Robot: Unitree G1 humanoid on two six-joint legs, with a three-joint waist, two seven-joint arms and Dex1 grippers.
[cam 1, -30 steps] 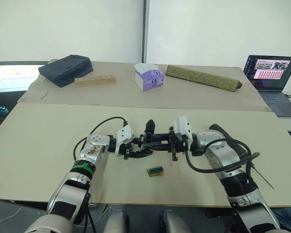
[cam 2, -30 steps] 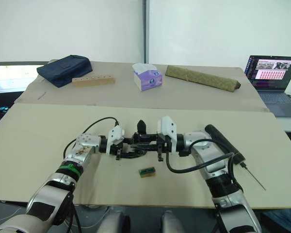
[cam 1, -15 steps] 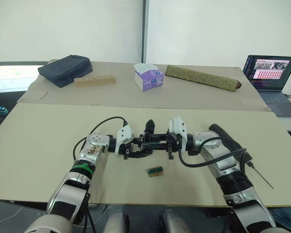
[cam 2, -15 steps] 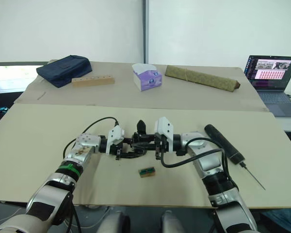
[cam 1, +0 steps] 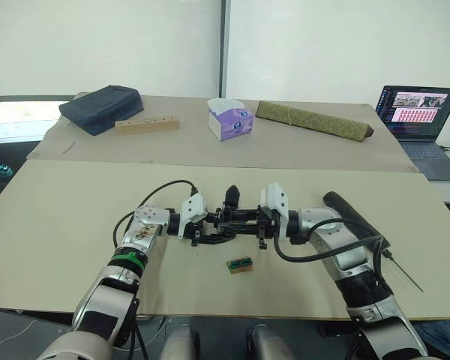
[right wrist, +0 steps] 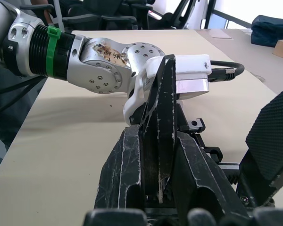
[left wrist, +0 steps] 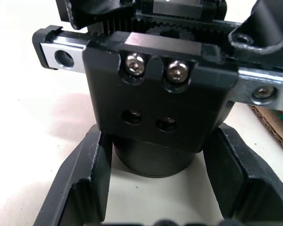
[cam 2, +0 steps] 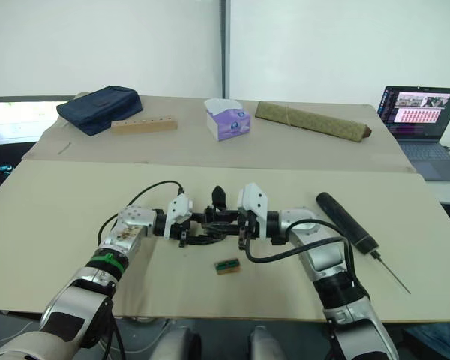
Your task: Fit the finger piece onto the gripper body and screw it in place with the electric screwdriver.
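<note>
Beige tabletop (cam 1: 60, 225) is carrying everything, well in from its near edge. At its middle the left gripper (cam 1: 202, 225) is clamping the gripper body (left wrist: 155, 108) by its round base, fingers (left wrist: 80, 183) pressing either side. The right gripper (cam 1: 259, 223), facing it, is pinching the finger piece (right wrist: 161, 122) between closed fingers, right against the body. Near the right edge, the electric screwdriver (cam 2: 347, 222) is lying apart.
</note>
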